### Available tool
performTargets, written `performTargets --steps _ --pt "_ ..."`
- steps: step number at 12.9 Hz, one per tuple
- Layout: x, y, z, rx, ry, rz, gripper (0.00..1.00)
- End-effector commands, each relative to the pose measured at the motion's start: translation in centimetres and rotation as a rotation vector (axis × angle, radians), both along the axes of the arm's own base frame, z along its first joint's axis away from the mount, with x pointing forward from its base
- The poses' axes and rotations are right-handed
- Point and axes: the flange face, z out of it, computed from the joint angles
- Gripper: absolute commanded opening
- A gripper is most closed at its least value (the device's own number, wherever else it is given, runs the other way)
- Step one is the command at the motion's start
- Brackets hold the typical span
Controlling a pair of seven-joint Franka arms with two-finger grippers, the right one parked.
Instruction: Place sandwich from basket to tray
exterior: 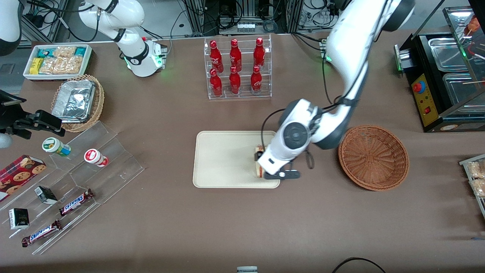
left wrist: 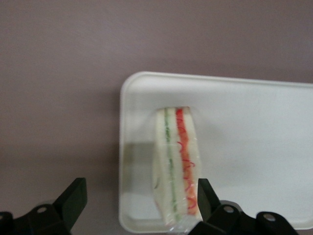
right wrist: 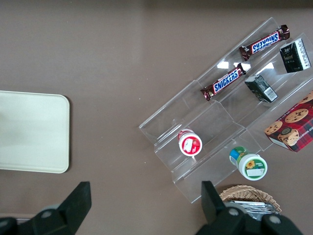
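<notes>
Over the tray's (left wrist: 244, 122) basket-side end, the gripper (left wrist: 139, 198) hangs with fingers spread; the sandwich (left wrist: 176, 166) rests on edge inside, the wicker basket (exterior: 373, 157) empty. Only withdrawal seems left.

Counts: 6 red bottles (exterior: 235, 68), 2 Snickers bars (exterior: 75, 202), 2 small cups (exterior: 56, 146), 2 black boxes (exterior: 45, 194), 1 cookie box (exterior: 21, 171), 1 sandwich (left wrist: 176, 166), 1 tray (exterior: 223, 159), 2 baskets (exterior: 373, 157), 1 gripper (left wrist: 139, 205) over tray, fingers apart.

White arm, grey joints, black hand (exterior: 261, 163)
</notes>
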Motion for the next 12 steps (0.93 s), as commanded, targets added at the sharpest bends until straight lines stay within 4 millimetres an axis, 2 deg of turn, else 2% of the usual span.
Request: performTargets --steps 1,2,3,5,7,8,10,12 --pt "0.2 5.8 6.2 0.018 0.004 0.069 1.00" --pt "-0.2 7.5 8.2 0.021 -0.009 0.085 1.00" --pt "-0.1 10.6 10.1 0.034 -0.036 0.107 1.00" --pt "-0.6 15.5 12.6 0.046 -0.057 0.031 1.00" --pt "-0.9 20.8 14.9 0.052 -0.060 0.049 1.00" --pt "-1.5 21.5 16.4 0.055 -0.054 0.027 1.00" --pt "-2.6 25.8 19.8 0.065 -0.060 0.088 1.00" --pt "-4.2 27.4 22.7 0.075 -0.050 0.104 1.00"
